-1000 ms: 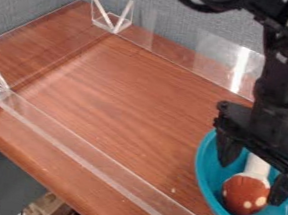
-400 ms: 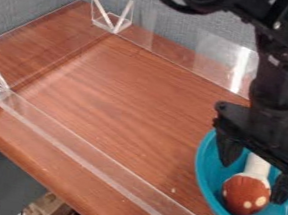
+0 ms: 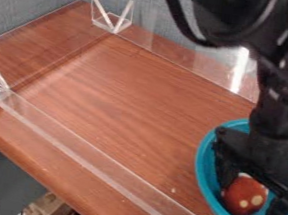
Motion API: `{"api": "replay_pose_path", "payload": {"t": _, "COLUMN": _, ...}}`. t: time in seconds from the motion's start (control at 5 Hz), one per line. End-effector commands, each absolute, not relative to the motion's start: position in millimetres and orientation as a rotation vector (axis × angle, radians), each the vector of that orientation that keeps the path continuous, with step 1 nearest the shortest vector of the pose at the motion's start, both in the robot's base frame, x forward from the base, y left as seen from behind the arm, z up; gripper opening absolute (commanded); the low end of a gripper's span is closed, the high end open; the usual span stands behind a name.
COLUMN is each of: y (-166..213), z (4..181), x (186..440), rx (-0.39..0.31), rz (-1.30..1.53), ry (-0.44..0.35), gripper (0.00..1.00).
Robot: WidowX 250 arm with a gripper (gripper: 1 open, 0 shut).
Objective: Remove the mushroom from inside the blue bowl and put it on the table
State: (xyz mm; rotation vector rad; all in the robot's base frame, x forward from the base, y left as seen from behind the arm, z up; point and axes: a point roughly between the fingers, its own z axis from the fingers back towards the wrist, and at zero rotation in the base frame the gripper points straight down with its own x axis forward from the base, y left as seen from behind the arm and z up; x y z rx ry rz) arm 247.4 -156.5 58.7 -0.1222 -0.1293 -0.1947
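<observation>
The single camera view showed one table (image 3: 110,85), one bowl (image 3: 211,188), one mushroom (image 3: 244,196) and one gripper (image 3: 248,193). The table was reddish-brown polished wood with clear grain, and low clear walls (image 3: 49,127) ran along its edges, held at the far and left corners by clear triangular brackets (image 3: 116,15), two of which could be counted. The bowl was teal-blue and round and sat at the right near corner of the table, partly cut off by the picture's edge.

The mushroom lay inside the bowl, on its bottom, its reddish-brown cap with pale spots facing the camera; the stem could not be made out.

The black arm (image 3: 279,83) reached down from the top of the picture, and the gripper pointed straight down into the bowl. Its two dark fingers (image 3: 219,177) were spread wide, one on each side of the mushroom, with the cap between them. The fingers were released, not clenched on anything. Whether either finger touched the mushroom or the bowl's inside could not be told.
</observation>
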Motion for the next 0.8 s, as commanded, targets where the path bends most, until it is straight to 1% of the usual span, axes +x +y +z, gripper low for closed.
{"api": "replay_pose_path", "payload": {"t": 0.0, "y": -161.2, "z": 54.8, "x": 253.2, "rx": -0.128, "rz": -0.202, "ry": -0.142, "gripper": 1.00}}
{"api": "replay_pose_path", "payload": {"t": 0.2, "y": -161.7, "z": 48.1, "x": 255.7, "rx": -0.122, "rz": -0.200, "ry": -0.135, "gripper": 0.00}}
{"api": "replay_pose_path", "payload": {"t": 0.6, "y": -159.0, "z": 54.7, "x": 255.5, "rx": -0.112, "rz": -0.213, "ry": -0.143, "gripper": 0.00}}
